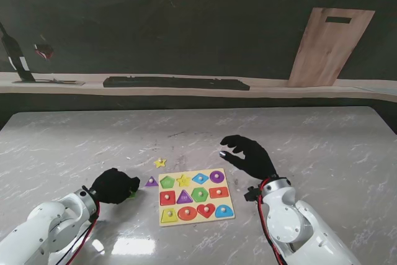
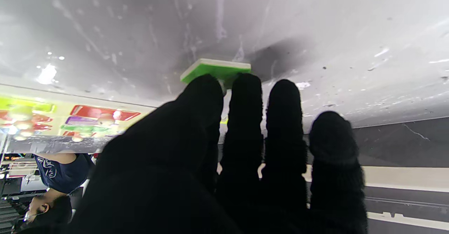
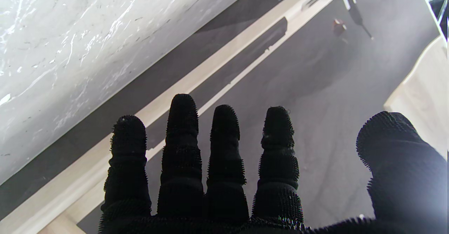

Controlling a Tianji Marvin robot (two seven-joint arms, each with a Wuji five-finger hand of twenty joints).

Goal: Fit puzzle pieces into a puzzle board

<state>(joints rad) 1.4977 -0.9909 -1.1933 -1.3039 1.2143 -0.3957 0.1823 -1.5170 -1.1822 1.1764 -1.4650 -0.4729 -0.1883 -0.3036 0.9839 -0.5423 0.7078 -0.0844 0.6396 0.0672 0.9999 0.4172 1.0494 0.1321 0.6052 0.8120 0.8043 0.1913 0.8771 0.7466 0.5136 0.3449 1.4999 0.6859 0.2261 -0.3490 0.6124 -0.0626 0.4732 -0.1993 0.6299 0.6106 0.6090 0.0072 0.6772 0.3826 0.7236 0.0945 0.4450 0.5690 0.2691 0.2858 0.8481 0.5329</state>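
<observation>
The puzzle board [image 1: 162, 212] lies in the middle of the table, nearer to me, with coloured shapes in its slots; it also shows in the left wrist view [image 2: 31, 95]. My left hand [image 1: 113, 185] is curled just left of it. Its thumb and first finger pinch a green piece [image 2: 215, 69] that is held just above the marble and peeks out as a green corner [image 1: 133, 194]. A purple triangle [image 1: 151, 182] and a yellow star [image 1: 160, 162] lie loose by the board's far left corner. My right hand [image 1: 248, 156] hovers open beyond the board's right side, fingers [image 3: 224, 149] spread, holding nothing.
A wooden cutting board [image 1: 329, 46] leans on the dark back wall at the far right. A long black bar [image 1: 177, 82] lies on the ledge behind the table. A dark stand [image 1: 15, 54] rises at the far left.
</observation>
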